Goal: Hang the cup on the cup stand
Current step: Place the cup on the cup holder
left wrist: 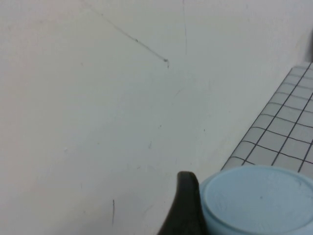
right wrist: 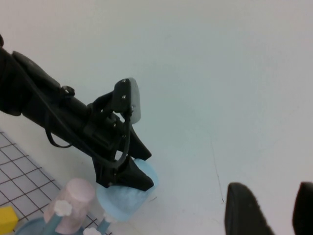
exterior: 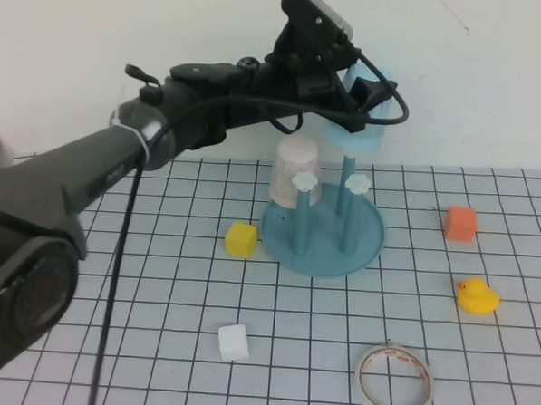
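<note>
1. The left arm reaches from the near left across the table to the far middle, and the left gripper sits high above the far side of the cup stand.
2. Its jaws are clamped on the cup, the light blue tumbler, which is held upside down with its wide mouth facing down.
3. The cup is up in the air over the far right peg, whose top is still below the cup's open mouth.
4. In the left wrist view the cup's flat bottom fills the lower corner, with one dark finger pressed against its side and the pale wall behind.
5. The cup stand is a teal-blue round dish on the checked table, a little right of the table's middle and towards the far side.
6. A pale pink cup sits inverted over the stand's far left peg.
7. Two nearer pegs stand bare, each topped with a white flower cap.
8. The right gripper shows only in the right wrist view, raised and looking across at the left gripper and the cup from well apart; its two dark fingers stand apart with nothing between them.
9. On the table lie a yellow block left of the stand, a white block nearer, a tape roll at the near right, a rubber duck and an orange block on the right.
</note>
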Controlling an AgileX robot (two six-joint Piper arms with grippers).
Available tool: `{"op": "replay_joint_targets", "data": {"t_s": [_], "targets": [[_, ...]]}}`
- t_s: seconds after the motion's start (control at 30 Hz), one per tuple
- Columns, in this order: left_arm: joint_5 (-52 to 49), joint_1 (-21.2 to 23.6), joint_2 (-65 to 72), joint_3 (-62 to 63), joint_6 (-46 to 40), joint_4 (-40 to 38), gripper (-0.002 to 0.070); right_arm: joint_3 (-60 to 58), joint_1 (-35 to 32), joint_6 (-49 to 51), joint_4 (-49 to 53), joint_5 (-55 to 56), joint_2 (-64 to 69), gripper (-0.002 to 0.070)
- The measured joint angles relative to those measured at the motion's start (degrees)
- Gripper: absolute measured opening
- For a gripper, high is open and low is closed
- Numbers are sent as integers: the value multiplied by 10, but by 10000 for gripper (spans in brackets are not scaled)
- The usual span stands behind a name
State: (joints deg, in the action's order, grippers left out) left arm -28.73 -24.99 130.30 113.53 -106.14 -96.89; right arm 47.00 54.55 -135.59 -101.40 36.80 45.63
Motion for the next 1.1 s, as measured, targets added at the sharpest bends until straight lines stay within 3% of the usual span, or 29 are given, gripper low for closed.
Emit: {"op": "replay_joint_targets", "data": {"t_s": [0.37,1.1], "targets": [[-26,0,26,24,-71,-1,517,0,0,0,0,0,0,227],[-58,-1,48,28,-82,0,517,0,0,0,0,0,0,220]]}}
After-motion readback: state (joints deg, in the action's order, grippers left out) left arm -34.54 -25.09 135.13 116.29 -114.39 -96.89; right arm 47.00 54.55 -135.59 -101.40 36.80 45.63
